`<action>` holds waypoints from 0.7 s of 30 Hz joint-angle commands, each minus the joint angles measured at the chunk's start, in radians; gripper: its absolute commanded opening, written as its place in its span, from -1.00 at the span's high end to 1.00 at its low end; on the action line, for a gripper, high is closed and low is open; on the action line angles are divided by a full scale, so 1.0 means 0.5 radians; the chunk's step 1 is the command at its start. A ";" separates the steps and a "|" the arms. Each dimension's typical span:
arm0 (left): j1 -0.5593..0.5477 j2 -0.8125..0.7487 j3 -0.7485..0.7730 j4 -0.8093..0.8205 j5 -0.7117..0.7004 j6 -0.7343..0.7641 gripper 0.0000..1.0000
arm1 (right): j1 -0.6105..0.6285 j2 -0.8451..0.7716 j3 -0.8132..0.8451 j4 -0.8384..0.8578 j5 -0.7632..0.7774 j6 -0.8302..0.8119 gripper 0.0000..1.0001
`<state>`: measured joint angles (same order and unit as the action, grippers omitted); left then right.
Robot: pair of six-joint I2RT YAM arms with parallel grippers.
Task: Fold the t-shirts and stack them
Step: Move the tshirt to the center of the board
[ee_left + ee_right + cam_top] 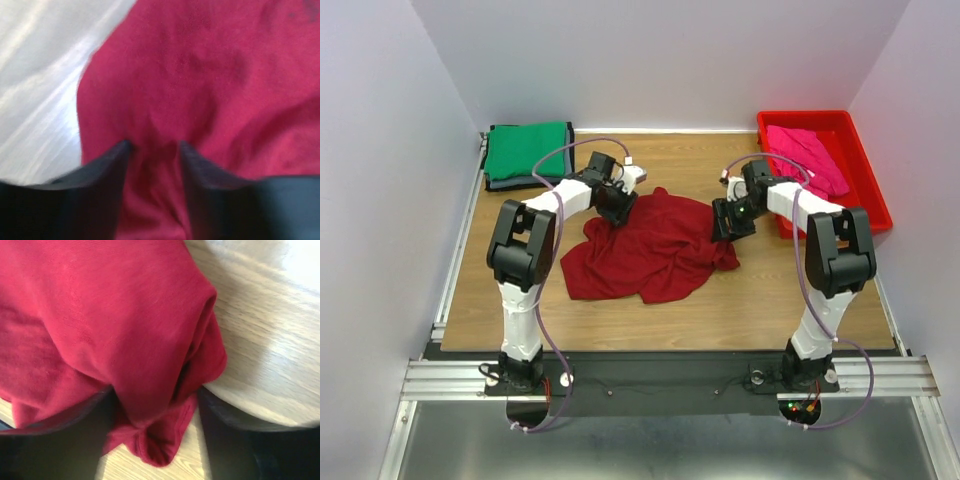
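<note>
The maroon t-shirt (650,250) lies crumpled in the middle of the table. My left gripper (617,205) is at its back left edge. In the left wrist view the gripper (153,146) has its jaws a little apart, with a fold of maroon cloth (200,75) between them. My right gripper (730,222) is at the shirt's right edge. In the right wrist view the gripper (154,392) is open and straddles a bunched corner of the maroon cloth (125,330). The green t-shirt (527,150) lies folded at the back left on a dark grey one (510,184). The pink t-shirt (807,155) lies in the tray.
The red plastic tray (875,200) stands at the back right, close to my right arm. White walls enclose the table on three sides. Bare wood (720,300) shows in front of the maroon shirt.
</note>
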<state>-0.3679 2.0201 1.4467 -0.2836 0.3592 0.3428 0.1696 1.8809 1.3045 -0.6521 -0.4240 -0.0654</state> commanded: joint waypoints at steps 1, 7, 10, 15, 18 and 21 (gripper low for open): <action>0.027 0.031 0.144 -0.083 -0.050 -0.050 0.36 | -0.008 0.116 0.167 -0.024 -0.054 -0.010 -0.14; 0.241 -0.030 0.530 -0.313 0.079 -0.005 1.00 | -0.011 0.135 0.600 -0.082 0.047 -0.105 0.94; 0.318 -0.211 0.601 -0.423 0.162 0.179 1.00 | -0.002 -0.006 0.720 -0.101 0.057 -0.307 0.99; 0.273 -0.787 0.115 -0.610 0.330 0.697 1.00 | 0.111 -0.423 0.195 -0.107 0.118 -0.978 0.99; 0.236 -1.081 -0.305 -0.819 0.404 1.062 1.00 | 0.176 -0.690 -0.190 -0.113 0.231 -1.212 0.94; 0.165 -1.334 -0.791 -0.960 0.255 1.305 0.76 | 0.198 -0.972 -0.737 -0.113 0.427 -1.511 -0.28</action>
<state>-0.2668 1.4223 1.2823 -0.5816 0.5339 0.7616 0.2733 1.4647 1.1488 -0.6449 -0.3664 -0.5903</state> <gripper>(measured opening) 0.026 0.269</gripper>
